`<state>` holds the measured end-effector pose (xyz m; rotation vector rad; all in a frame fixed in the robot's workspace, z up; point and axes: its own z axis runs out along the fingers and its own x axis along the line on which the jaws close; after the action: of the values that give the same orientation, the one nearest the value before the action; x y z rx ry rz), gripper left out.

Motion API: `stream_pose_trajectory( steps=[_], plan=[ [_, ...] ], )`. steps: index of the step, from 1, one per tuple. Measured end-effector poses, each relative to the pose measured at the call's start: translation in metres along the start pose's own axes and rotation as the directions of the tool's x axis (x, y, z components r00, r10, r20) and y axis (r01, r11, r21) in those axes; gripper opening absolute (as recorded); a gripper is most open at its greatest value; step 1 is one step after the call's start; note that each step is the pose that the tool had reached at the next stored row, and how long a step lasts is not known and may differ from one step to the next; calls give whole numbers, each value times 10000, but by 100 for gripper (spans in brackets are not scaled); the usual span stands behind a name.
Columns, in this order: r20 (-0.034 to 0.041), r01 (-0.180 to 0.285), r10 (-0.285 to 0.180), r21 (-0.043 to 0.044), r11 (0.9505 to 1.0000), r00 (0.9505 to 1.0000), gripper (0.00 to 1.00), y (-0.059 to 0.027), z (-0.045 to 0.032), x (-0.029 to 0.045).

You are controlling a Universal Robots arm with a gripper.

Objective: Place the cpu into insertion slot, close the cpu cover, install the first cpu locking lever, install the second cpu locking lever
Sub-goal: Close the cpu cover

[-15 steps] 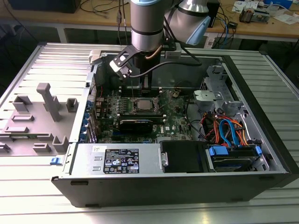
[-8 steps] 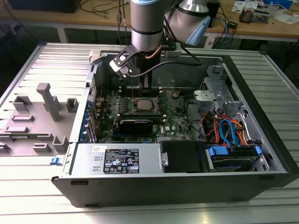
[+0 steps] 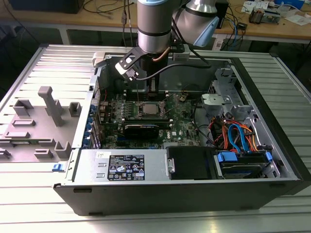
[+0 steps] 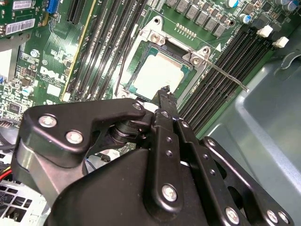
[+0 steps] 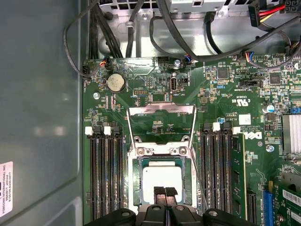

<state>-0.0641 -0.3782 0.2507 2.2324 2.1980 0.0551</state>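
The cpu lies flat in the insertion slot, silvery top up; it also shows in the second wrist view and the exterior view. The cpu cover stands swung open beyond the slot, with green board showing through its window. One thin locking lever sticks out unlatched beside the slot, also seen as a wire in the first wrist view. My gripper hovers over the near edge of the cpu with its fingertips shut together and nothing between them.
Long black memory slots flank the socket on both sides. Black cables loop above the board near the case wall. The arm reaches down into the open computer case; a grey fixture block sits at the exterior view's left.
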Motion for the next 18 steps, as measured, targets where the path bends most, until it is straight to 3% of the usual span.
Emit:
stream_pose_trajectory(
  steps=[8, 18],
  plan=[
    [1, 1, -1, 1, 10000, 10000, 11, 1, -8, 1],
    [0, 1, -1, 0, 10000, 10000, 11, 4, -122, 3]
  ],
)
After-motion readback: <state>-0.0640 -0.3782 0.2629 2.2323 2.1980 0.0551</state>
